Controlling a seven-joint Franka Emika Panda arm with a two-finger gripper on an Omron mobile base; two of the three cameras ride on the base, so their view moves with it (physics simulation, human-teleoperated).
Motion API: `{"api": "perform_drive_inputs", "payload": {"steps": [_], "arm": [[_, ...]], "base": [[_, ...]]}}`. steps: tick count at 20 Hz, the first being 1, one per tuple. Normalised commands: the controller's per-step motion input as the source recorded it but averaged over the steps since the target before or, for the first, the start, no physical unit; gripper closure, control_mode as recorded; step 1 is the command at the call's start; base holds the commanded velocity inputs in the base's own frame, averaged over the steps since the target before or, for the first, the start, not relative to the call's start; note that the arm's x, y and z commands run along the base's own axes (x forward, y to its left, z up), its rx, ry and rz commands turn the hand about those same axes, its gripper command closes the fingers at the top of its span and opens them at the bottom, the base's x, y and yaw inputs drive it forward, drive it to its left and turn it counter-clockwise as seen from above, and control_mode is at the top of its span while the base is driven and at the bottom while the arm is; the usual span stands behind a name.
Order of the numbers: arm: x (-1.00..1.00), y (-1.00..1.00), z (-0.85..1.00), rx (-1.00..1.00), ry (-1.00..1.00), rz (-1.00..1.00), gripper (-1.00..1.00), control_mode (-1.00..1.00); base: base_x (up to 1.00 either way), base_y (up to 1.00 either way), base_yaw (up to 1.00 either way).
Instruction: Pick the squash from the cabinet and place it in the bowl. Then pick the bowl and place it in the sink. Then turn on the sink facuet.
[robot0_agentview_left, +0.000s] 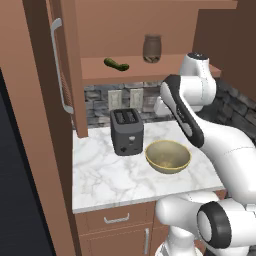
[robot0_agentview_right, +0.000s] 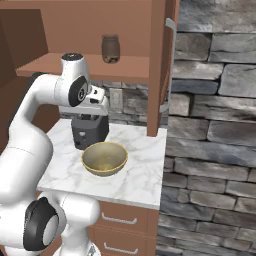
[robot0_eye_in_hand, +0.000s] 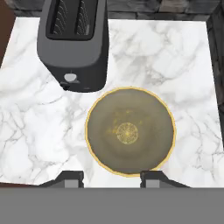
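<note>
The small dark green squash (robot0_agentview_left: 116, 63) lies on the shelf of the open reddish-brown cabinet (robot0_agentview_left: 95, 72), to the left of a brown glass jar (robot0_agentview_left: 152, 48). Below it, the yellowish-tan bowl (robot0_agentview_left: 168, 156) (robot0_agentview_right: 104, 158) stands empty on the marble counter, right of a dark toaster (robot0_agentview_left: 127, 131). My gripper (robot0_eye_in_hand: 111, 178) hangs high over the counter and looks straight down. It is open, with nothing between its fingertips (robot0_eye_in_hand: 70, 177), and the bowl (robot0_eye_in_hand: 130, 131) lies just ahead of them. The sink and the sink facuet are out of view.
The cabinet door (robot0_agentview_left: 62, 75) stands open at the left with its long silver handle. The toaster (robot0_eye_in_hand: 74, 43) sits near the stone backsplash with wall outlets (robot0_agentview_left: 125, 97). Drawers (robot0_agentview_left: 116, 218) run under the counter (robot0_agentview_left: 110, 175). A stone wall (robot0_agentview_right: 215, 125) bounds the right.
</note>
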Motion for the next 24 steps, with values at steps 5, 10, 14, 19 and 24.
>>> {"api": "perform_drive_inputs", "payload": {"steps": [5, 10, 14, 19, 24], "arm": [[-0.15, 0.25, 0.17, -0.05, -0.18, 0.04, -1.00, -1.00], [-0.01, 0.58, 0.81, -0.05, -0.42, 0.27, -1.00, -1.00], [0.24, 0.76, 0.74, -0.01, -0.12, 0.11, -1.00, -1.00], [0.03, 0.50, 0.53, 0.01, -0.06, 0.04, -1.00, -1.00], [0.15, 0.05, 0.40, 0.00, -0.15, 0.00, -1.00, -1.00]], "base": [[0.00, 0.00, 0.00], [0.00, 0.00, 0.00], [0.00, 0.00, 0.00], [0.00, 0.00, 0.00], [0.00, 0.00, 0.00]]}}
